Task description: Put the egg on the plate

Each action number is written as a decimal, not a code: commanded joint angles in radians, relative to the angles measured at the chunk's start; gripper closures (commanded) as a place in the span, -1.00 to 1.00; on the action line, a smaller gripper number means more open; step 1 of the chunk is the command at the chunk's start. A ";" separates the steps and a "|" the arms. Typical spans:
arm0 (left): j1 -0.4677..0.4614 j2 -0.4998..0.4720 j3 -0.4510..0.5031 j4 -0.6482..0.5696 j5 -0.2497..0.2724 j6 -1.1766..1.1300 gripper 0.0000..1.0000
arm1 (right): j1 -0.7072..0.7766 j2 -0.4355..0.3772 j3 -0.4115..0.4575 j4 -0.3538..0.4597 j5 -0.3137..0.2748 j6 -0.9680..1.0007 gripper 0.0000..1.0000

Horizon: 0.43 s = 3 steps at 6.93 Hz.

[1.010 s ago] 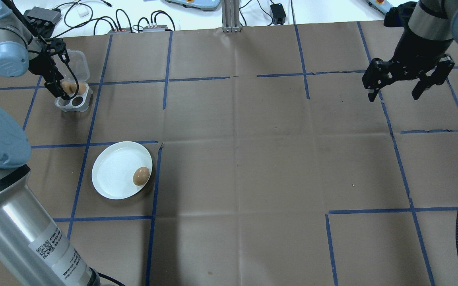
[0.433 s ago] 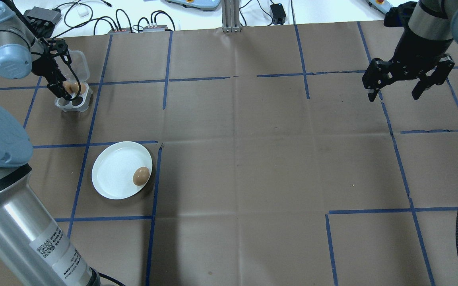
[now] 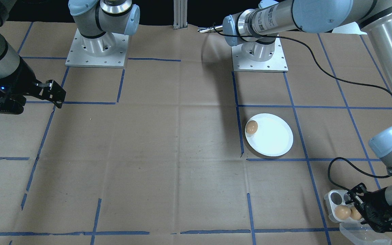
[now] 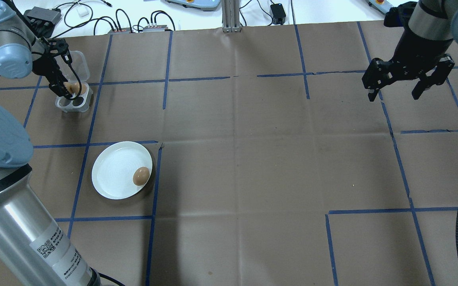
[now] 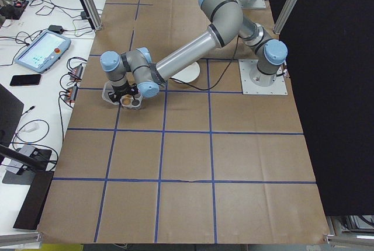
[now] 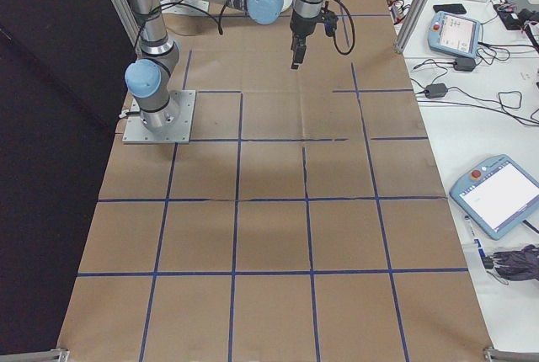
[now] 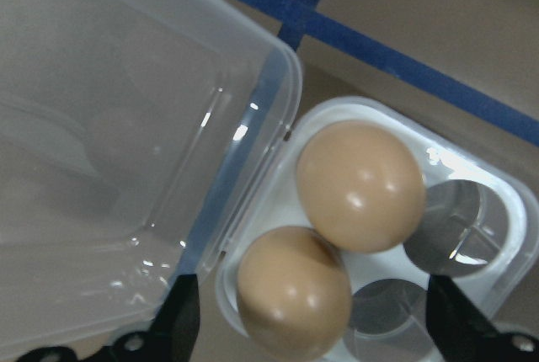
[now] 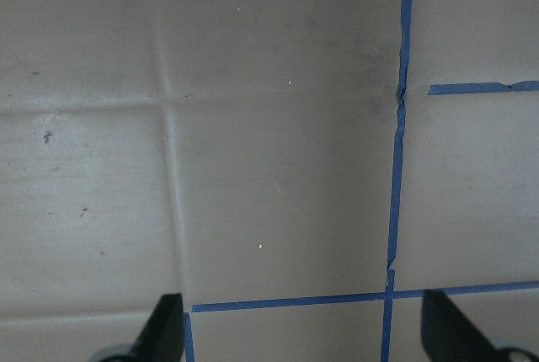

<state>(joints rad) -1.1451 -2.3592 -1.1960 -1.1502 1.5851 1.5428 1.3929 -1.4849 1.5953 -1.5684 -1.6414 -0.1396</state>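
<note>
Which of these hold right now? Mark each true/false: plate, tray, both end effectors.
1. One egg lies on the plate. True.
2. The egg tray holds four eggs. False: two eggs, two empty cups.
3. The left end effector is open over the tray. True.
4. The right end effector grips an egg. False: it is open and empty, above bare table.
5. The tray's clear lid is shut. False: it is swung open beside the tray.
</note>
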 commanded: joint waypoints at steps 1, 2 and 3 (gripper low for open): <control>-0.001 0.005 -0.001 0.010 0.003 -0.004 -0.01 | 0.000 0.000 0.000 0.001 0.000 0.000 -1.00; -0.002 0.005 -0.001 0.010 0.003 -0.007 0.11 | 0.000 0.000 0.000 -0.001 0.000 0.000 -1.00; -0.002 0.006 0.001 0.010 0.004 -0.007 0.21 | 0.000 0.000 0.000 0.001 0.000 0.000 -1.00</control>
<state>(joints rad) -1.1468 -2.3548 -1.1962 -1.1408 1.5878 1.5368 1.3929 -1.4849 1.5953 -1.5685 -1.6413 -0.1396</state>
